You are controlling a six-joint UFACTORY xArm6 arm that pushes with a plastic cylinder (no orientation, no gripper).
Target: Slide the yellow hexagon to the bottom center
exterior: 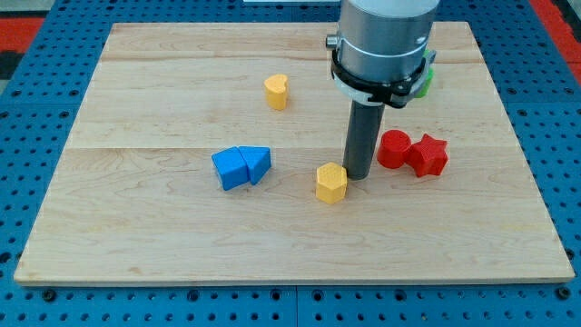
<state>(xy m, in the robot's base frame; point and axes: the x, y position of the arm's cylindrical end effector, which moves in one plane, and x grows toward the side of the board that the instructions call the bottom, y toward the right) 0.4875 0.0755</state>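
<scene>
The yellow hexagon (331, 183) sits on the wooden board (136, 227), a little right of centre and below the middle. My tip (357, 176) rests on the board just to the hexagon's upper right, almost touching it. The dark rod rises from there to the grey arm body at the view's top.
A yellow heart-shaped block (277, 92) lies at upper centre. A blue cube (231, 169) and a blue triangle (257, 163) touch at centre left. A red cylinder (393, 149) and a red star (428, 154) sit right of the rod. A green block (423, 82) is partly hidden behind the arm.
</scene>
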